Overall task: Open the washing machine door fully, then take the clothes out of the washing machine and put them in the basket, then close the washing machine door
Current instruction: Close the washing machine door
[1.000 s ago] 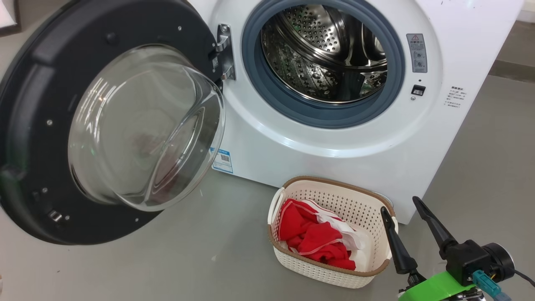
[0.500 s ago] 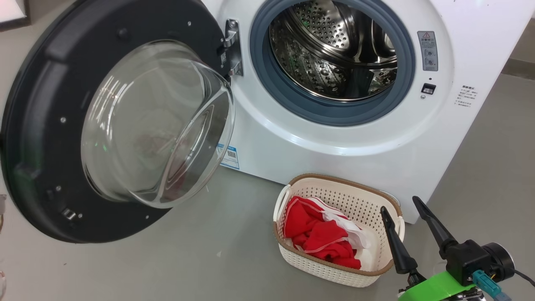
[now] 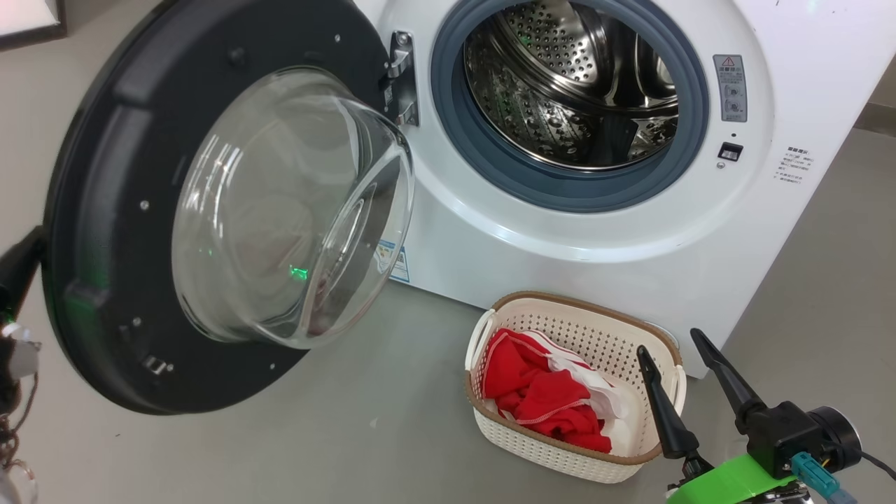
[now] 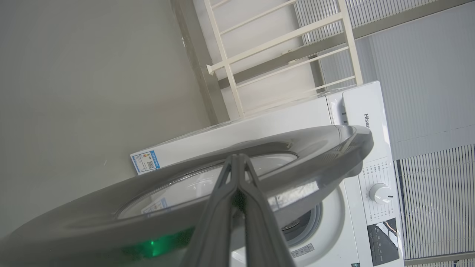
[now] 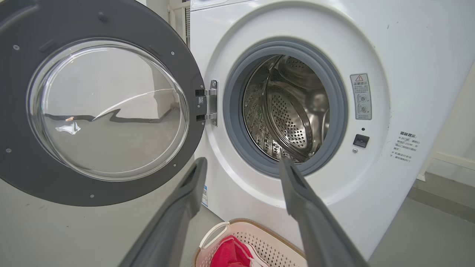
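right gripper (image 3: 668, 341) hovers low, fingers wide apart and holding nothing, just beside the basket (image 3: 574, 302) with the clothes (image 3: 546, 402) inside. bare floor (image 3: 364, 420) lies to its right. left gripper (image 4: 237, 157), fingers pressed together, sits at the outer face of the washing machine door (image 3: 105, 175), which stands wide open from the washing machine (image 3: 490, 238).

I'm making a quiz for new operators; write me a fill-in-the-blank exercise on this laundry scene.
The clothes in the basket are ____ with white trim.
The steel drum of the washing machine is ____.
The washing machine door stands ____.
The left gripper, at the door's outer face, has its fingers ____.
Missing words: red; empty; open; shut.
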